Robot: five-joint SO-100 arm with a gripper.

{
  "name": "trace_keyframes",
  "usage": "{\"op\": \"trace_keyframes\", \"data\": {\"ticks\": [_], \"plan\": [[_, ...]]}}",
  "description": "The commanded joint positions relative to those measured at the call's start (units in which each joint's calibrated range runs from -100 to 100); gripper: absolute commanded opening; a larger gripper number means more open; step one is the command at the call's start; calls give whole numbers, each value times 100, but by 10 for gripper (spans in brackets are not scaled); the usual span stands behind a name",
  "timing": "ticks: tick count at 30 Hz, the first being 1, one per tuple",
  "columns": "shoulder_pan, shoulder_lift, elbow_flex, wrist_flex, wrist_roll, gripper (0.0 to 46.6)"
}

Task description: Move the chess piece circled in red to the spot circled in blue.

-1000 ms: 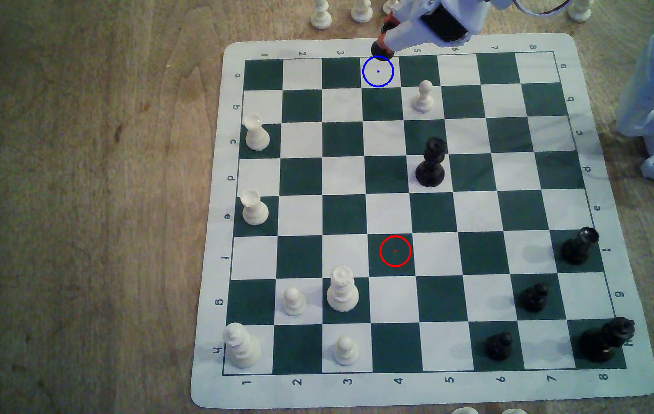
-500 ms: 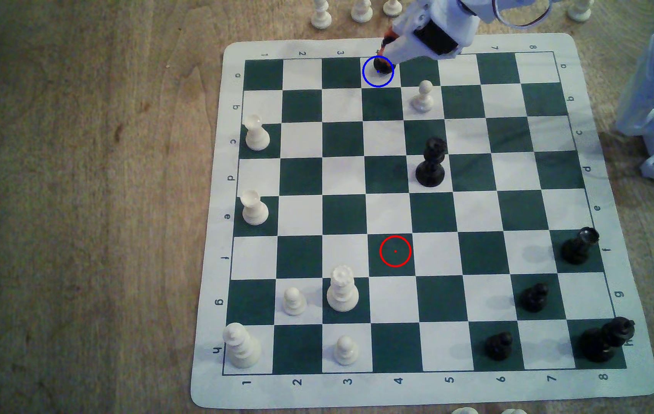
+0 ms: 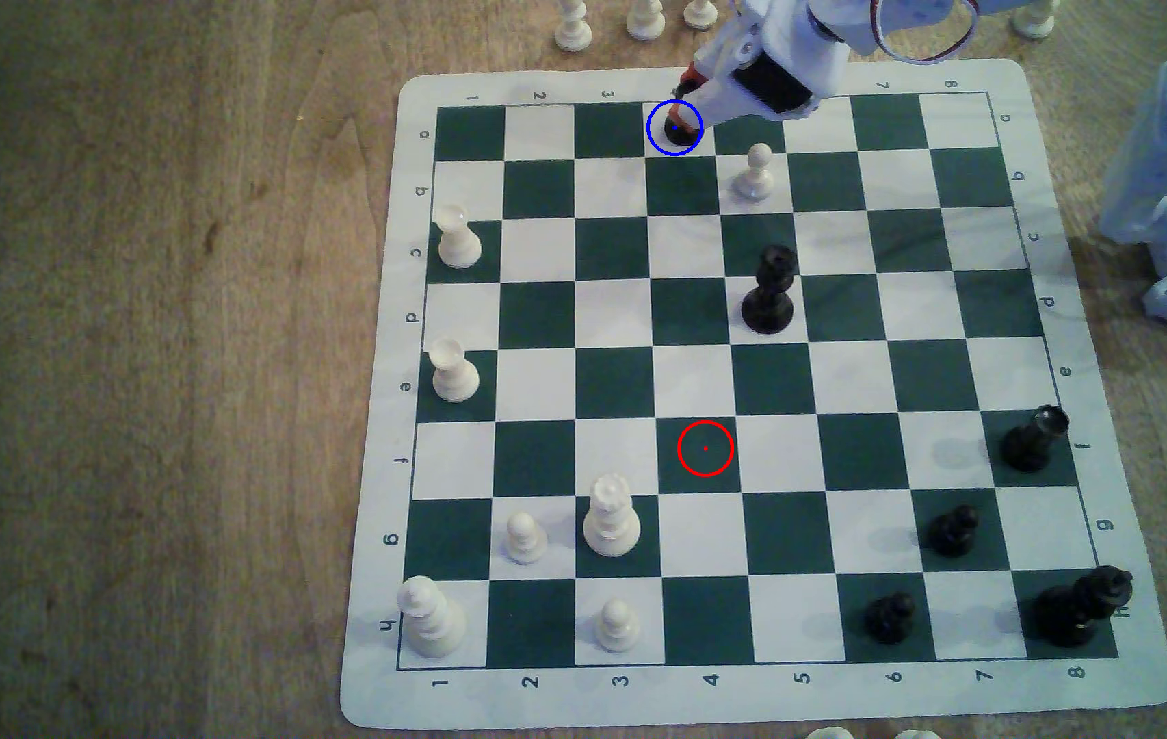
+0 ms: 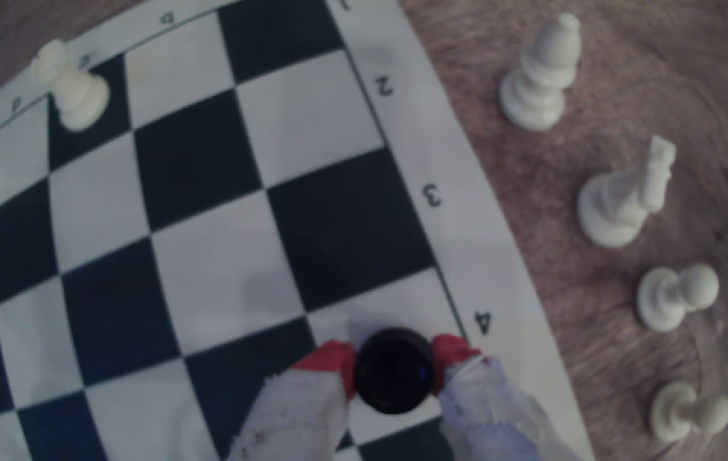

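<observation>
- Now your gripper (image 4: 393,363) has its red-tipped fingers (image 4: 451,350) closed on the black rook (image 4: 395,372), one on each side of it, so the piece cannot tip while it is carried.
- You have the rook inside the blue ring on the white square (image 3: 659,146) at the far edge of the chessboard (image 3: 1064,710), in column 4; whether its base rests on the mat or hangs just above it, you cannot tell.
- The red-ringed dark green square (image 3: 706,449) stands empty, well apart, so the carry looks nearly done.
- You come in from the exterior view's right, which keeps the arm above the white pawn (image 3: 754,174) on the neighbouring diagonal square.
- Probably only lowering and releasing remain; watch that pawn when you withdraw.
</observation>
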Motion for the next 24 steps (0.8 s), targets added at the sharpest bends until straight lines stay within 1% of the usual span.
{"op": "trace_keyframes", "data": {"ticks": [1,2,4,6,12,19,24], "plan": [[-1,-57,-388,-100,-29,5],[14,-57,-406,-100,-34,100],[22,-57,-406,-100,-49,217],[22,-66,-370,-92,-54,262],[45,-125,-361,105,20,296],[155,-465,-324,580,103,291],[92,-881,-315,907,78,285]]}}
